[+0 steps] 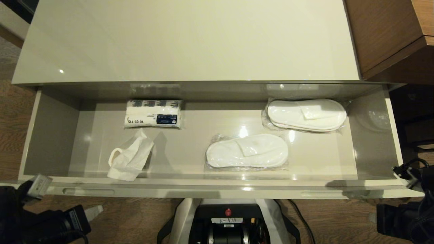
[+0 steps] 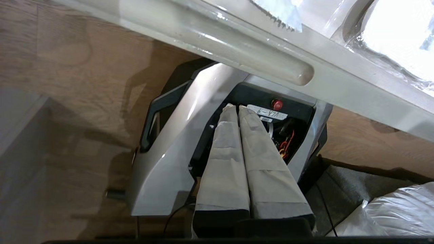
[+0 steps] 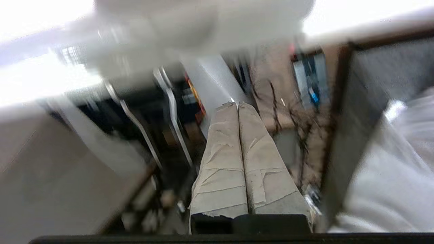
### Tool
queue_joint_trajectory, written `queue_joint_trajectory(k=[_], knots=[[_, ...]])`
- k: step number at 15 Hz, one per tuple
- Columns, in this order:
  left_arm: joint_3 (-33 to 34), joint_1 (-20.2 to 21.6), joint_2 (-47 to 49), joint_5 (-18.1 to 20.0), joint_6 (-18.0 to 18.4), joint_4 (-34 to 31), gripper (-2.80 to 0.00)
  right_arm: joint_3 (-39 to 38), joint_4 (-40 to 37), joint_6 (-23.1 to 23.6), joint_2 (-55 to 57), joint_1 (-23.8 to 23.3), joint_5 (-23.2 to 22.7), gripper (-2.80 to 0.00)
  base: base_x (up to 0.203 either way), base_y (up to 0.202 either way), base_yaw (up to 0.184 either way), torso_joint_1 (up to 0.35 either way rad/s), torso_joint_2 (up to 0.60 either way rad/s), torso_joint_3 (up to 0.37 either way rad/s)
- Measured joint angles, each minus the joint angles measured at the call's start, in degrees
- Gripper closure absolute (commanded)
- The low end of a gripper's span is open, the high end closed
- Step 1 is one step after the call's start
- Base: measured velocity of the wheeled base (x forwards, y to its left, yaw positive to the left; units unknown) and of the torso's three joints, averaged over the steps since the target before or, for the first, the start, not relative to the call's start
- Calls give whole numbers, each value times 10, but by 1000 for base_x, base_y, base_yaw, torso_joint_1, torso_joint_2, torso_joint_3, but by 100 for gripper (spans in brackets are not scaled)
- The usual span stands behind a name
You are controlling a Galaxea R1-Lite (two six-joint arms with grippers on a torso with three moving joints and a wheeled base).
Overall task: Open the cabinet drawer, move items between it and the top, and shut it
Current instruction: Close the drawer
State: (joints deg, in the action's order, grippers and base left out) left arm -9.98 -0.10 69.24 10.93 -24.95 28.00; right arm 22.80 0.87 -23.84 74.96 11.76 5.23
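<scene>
Left gripper (image 2: pixel 234 107) first: its two taped fingers are pressed flat together with nothing between them, low at the lower left of the head view, in front of the drawer's front edge. Right gripper (image 3: pixel 234 104), same story, fingers closed on nothing, down at the lower right corner of the head view, just off the drawer's right front corner. Between them, bottom centre, sits the robot's base (image 1: pixel 227 223), with a red button and a small white label whose handwriting reads something like "6-47A".

Up from there, the cabinet drawer (image 1: pixel 217 191) is pulled wide open, and both slim slots in its front edge are on show. The toilet paper roll (image 1: pixel 130 157) lies inside at the lower left of the drawer floor, loose sheet crumpled over it, close behind the front wall, nearest the left gripper and well apart from the right one.

Just behind the roll is a white packet (image 1: pixel 153 113) with a dark blue label; the printing reads upside down, roughly "10 05 115". Centre-right, a pair of plastic-wrapped white slippers (image 1: pixel 247 150); a second wrapped pair (image 1: pixel 307 115) lies farther back to the right.

Farthest off, the cabinet top (image 1: pixel 190 40) fills the upper frame, with brown wooden furniture (image 1: pixel 386 34) at the upper right.
</scene>
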Motion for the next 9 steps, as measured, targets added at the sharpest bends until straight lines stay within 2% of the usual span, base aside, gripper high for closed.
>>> queue_joint_trajectory(k=[5,7,9], knots=[[-16,0,16,-1,-14,26,0,-5,190,-59,97,0,25,0,0,0,0,0,0,0],[-26,0,45,-4,-33,73,0,4,276,-63,121,0,46,0,0,0,0,0,0,0],[-36,0,89,-22,-45,152,0,18,387,-65,151,0,82,0,0,0,0,0,0,0]])
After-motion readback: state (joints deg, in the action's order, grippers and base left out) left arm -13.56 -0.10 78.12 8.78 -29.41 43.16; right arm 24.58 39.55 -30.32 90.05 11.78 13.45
